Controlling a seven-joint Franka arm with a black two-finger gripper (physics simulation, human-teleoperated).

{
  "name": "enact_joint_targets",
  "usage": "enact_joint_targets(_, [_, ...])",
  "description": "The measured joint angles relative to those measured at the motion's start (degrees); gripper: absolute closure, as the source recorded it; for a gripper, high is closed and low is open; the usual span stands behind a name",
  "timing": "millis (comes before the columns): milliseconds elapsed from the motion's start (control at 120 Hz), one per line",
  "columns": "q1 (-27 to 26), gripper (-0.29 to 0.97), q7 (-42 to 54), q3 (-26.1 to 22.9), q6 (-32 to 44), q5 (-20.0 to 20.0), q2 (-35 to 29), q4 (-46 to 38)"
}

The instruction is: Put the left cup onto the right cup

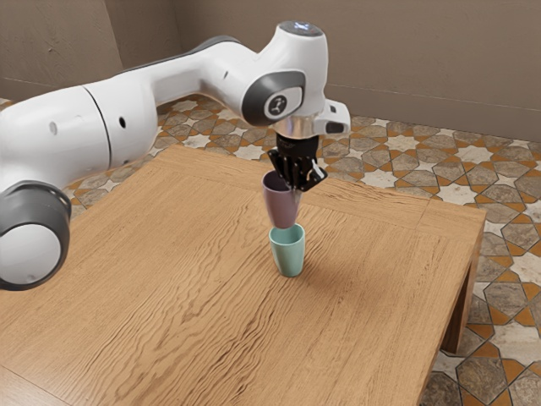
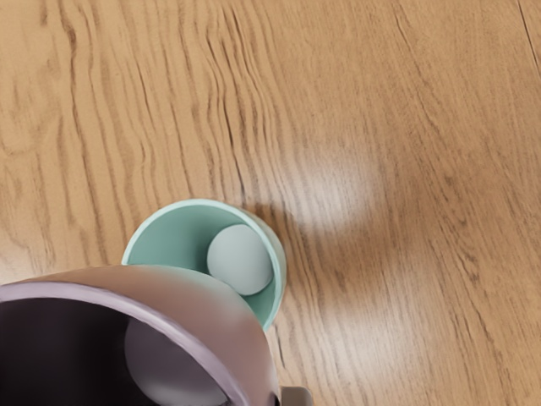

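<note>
Your tool (image 1: 297, 179) hangs from the white arm (image 1: 169, 93) over the middle of the wooden surface (image 1: 169, 279), and in the exterior view its black fingers are closed on the rim of the purple cup (image 1: 281, 205), pinching the cup's wall on the side toward that view's right. You have that cup in the air, mouth up and leaning slightly. Directly beneath it the teal cup (image 1: 287, 250) stands upright on the surface, also mouth up. The purple cup's base sits right at the teal cup's rim; you cannot tell from the exterior view whether the two touch or whether the base has entered the mouth. In the wrist view, the purple cup (image 2: 199, 309) looms large and close under the hand, its dark inside visible, and it covers part of the teal cup (image 2: 169, 233), whose open mouth and pale round bottom show just past it. Bare wood grain (image 2: 380, 127) lies all around the two cups.
</note>
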Motion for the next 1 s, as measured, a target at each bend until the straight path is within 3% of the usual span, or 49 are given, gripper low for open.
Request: enact_joint_targets(1000, [2.6, 0.78, 0.1, -3.1, 0.7, 2.7, 4.7, 3.0])
